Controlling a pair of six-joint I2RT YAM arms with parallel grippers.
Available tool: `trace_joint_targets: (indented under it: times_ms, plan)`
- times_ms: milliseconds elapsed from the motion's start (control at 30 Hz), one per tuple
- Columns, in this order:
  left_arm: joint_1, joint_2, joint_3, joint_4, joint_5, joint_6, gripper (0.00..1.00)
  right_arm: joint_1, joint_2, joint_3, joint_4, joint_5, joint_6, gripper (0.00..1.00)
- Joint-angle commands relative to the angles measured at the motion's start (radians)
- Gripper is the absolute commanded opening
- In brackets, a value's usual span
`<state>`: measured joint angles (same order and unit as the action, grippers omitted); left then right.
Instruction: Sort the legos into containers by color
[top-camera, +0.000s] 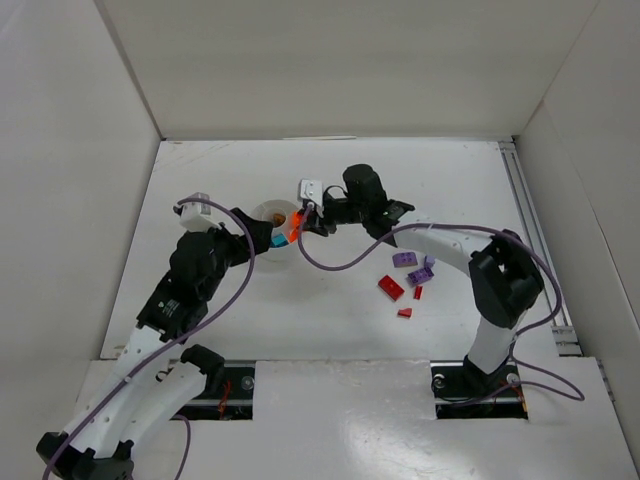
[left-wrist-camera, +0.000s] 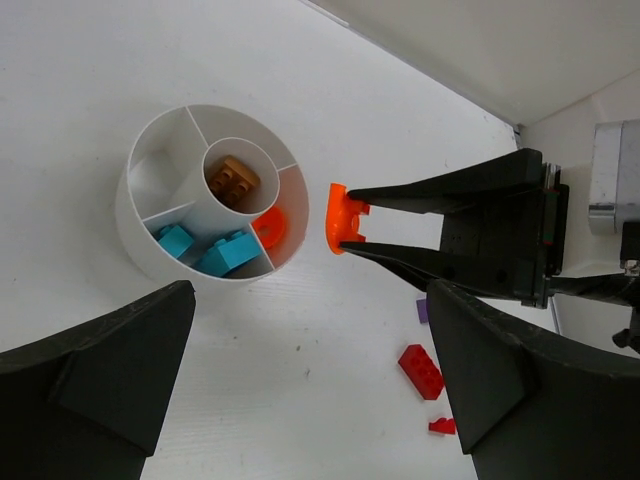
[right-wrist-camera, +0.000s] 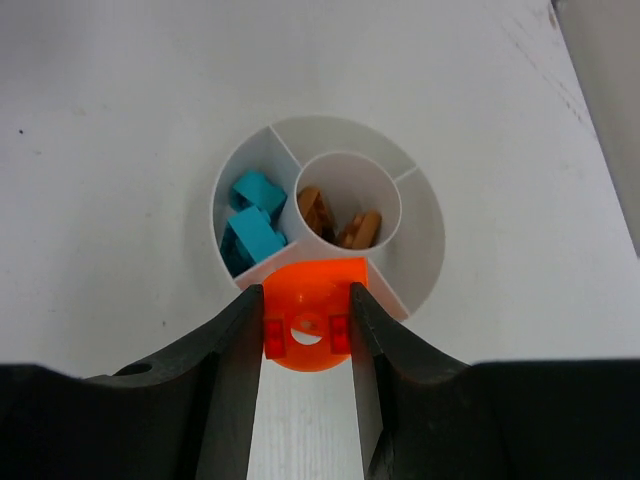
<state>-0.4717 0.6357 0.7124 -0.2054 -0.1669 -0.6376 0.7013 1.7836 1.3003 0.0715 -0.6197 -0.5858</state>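
The white divided dish (top-camera: 264, 211) stands at mid-table. In the left wrist view the dish (left-wrist-camera: 138, 215) holds teal bricks (left-wrist-camera: 215, 250) in one wedge, an orange piece (left-wrist-camera: 270, 228) in another and a brown brick (left-wrist-camera: 232, 180) in the hub. My right gripper (top-camera: 301, 225) is shut on the orange ring-shaped piece (right-wrist-camera: 312, 300) and holds it above the dish's right rim. My left gripper (left-wrist-camera: 310, 300) is open and empty just left of the dish. A red brick (top-camera: 390, 288), small red pieces (top-camera: 405, 313) and purple bricks (top-camera: 405, 259) lie loose on the table to the right.
A small white camera housing sits on the right wrist. White walls enclose the table on the left, the back and the right. A metal rail (top-camera: 530, 220) runs along the right edge.
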Motion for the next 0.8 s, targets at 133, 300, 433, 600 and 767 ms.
trace_joint_targets:
  times_ms: [133,300,433,600,767]
  plan:
    - [-0.005,-0.031,-0.001,0.012,-0.020,-0.016,1.00,0.001,0.086,0.051,0.290,-0.219,0.035,0.38]
    - [-0.005,-0.041,-0.001,0.012,-0.029,-0.016,1.00,0.001,0.137,0.062,0.356,-0.229,0.044,0.39]
    - [-0.005,-0.050,-0.001,0.003,-0.040,-0.016,1.00,-0.010,0.161,0.051,0.395,-0.213,0.057,0.39]
    - [-0.005,-0.050,-0.001,-0.006,-0.049,-0.016,1.00,-0.028,0.183,0.042,0.431,-0.213,0.080,0.39]
    - [-0.005,-0.050,-0.001,-0.006,-0.060,-0.016,1.00,-0.028,0.183,-0.010,0.441,-0.190,0.080,0.44]
